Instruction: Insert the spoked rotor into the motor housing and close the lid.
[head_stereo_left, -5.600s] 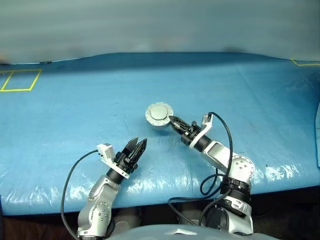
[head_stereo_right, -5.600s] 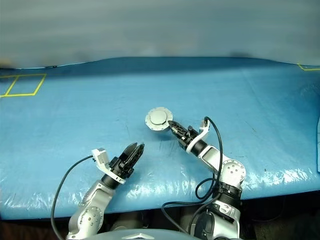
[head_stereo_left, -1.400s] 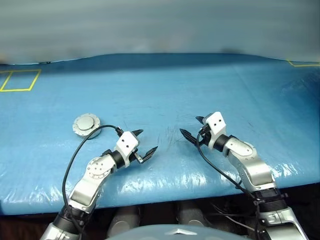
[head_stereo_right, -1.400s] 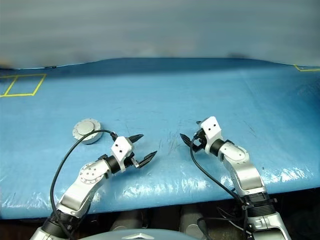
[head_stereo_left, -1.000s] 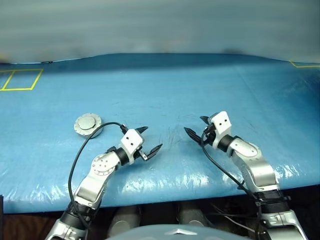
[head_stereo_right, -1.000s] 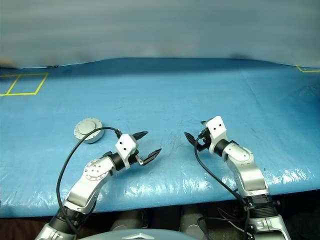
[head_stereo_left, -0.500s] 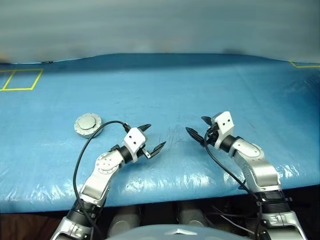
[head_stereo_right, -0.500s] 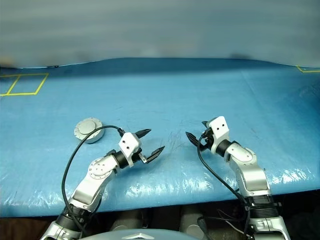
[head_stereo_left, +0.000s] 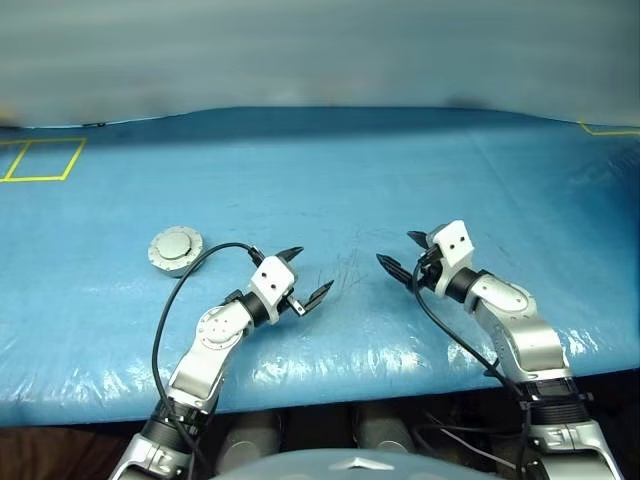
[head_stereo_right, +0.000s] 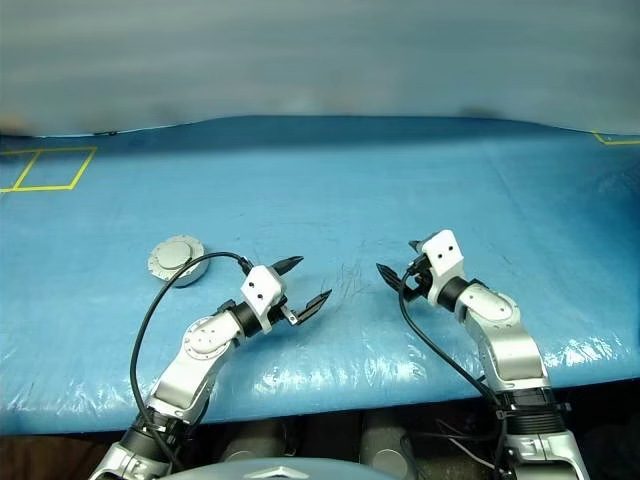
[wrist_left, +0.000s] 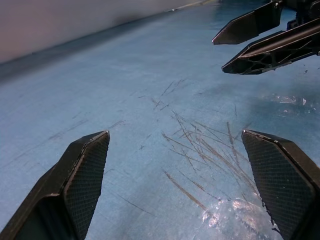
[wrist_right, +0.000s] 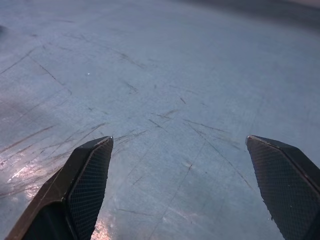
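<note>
Grey closed lid (head_stereo_left: 175, 248) now rests at the left, no longer central. Both grippers, left (head_stereo_left: 304, 274) and right (head_stereo_left: 400, 253), have withdrawn, fingers spread wide, empty, above the scratched blue table (head_stereo_left: 330, 170).

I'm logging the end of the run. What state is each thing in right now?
lid: closed over the housing, smooth side up.
motor housing: shut, flat on the blue table cover, untouched.
left pincer: open, empty.
right pincer: open, empty.

You have lots of bare blue counter (head_stereo_left: 400, 170) to move over — just the closed motor housing (head_stereo_left: 175, 249) sits off to your left, well apart.
</note>
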